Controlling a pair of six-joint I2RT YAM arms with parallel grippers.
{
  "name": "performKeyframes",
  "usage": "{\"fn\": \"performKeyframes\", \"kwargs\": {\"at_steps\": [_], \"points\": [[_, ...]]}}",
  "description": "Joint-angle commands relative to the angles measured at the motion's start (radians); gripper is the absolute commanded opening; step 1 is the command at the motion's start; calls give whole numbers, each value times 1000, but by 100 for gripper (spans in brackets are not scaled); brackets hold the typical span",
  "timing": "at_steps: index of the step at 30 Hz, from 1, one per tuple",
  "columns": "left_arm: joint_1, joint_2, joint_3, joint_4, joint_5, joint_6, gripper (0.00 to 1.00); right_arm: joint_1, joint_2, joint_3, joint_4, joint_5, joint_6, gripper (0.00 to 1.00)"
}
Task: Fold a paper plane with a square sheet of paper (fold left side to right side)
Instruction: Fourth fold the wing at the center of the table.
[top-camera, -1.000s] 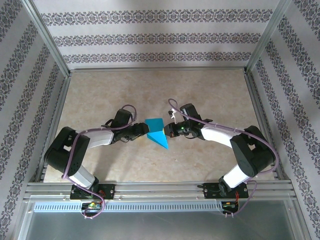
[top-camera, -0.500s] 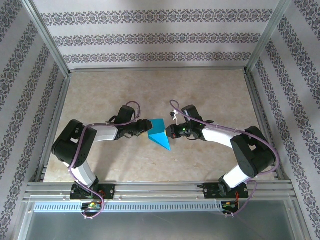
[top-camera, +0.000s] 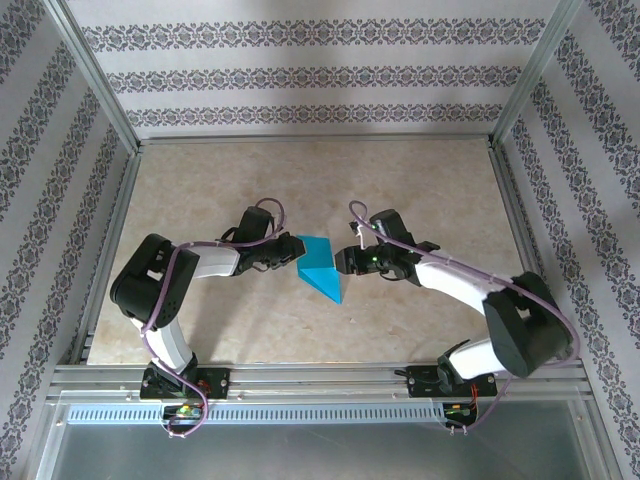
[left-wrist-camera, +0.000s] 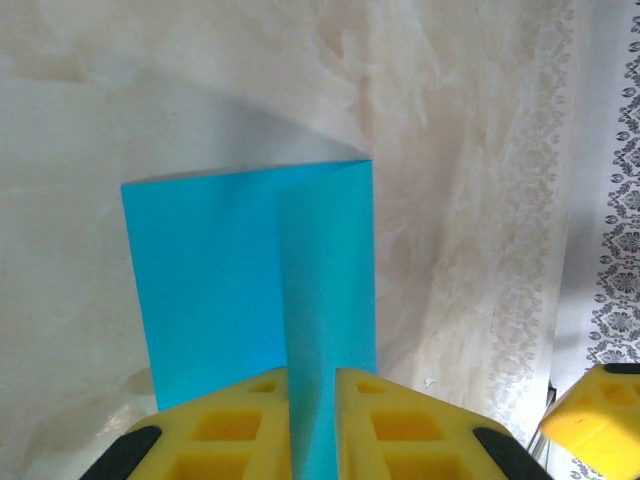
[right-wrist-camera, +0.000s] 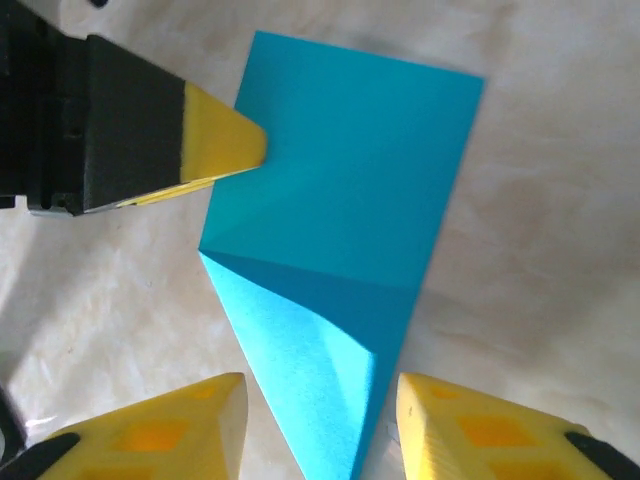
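The square sheet of paper (top-camera: 318, 266) lies mid-table, folded into a teal-blue shape with one sharp point toward the near edge. My left gripper (top-camera: 291, 254) is at its left edge, part open over the paper (left-wrist-camera: 210, 280); in the left wrist view the blue paper shows in the gap between its yellow fingers. My right gripper (top-camera: 342, 262) stands just right of the sheet. In the right wrist view that gripper (right-wrist-camera: 320, 385) is open, its fingers straddling the pointed flap of the paper (right-wrist-camera: 370, 150) without touching it.
The beige table (top-camera: 420, 180) is fenced by a metal frame (top-camera: 318, 138) and patterned walls. The left arm's yellow fingertip (right-wrist-camera: 220, 145) touches the sheet's left edge in the right wrist view. A yellow fingertip of the right gripper (left-wrist-camera: 595, 405) sits low right in the left wrist view.
The right gripper has drawn back slightly to the right and its elbow has swung outward. The left arm's elbow has shifted right, its gripper staying at the paper.
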Motion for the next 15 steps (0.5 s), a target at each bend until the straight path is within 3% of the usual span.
{"fn": "performKeyframes", "kwargs": {"at_steps": [1, 5, 10, 15], "points": [[-7, -37, 25, 17, 10, 19, 18, 73, -64, 55, -188, 229, -47, 48], [-15, -47, 35, 15, 13, 11, 18, 223, -72, 86, -258, 436, -25, 49], [-27, -52, 48, 16, 16, -3, 18, 380, 22, 115, -258, 609, 30, 50], [-33, -52, 66, -8, 17, 3, 18, 443, 150, 160, -265, 688, 43, 50]]}}
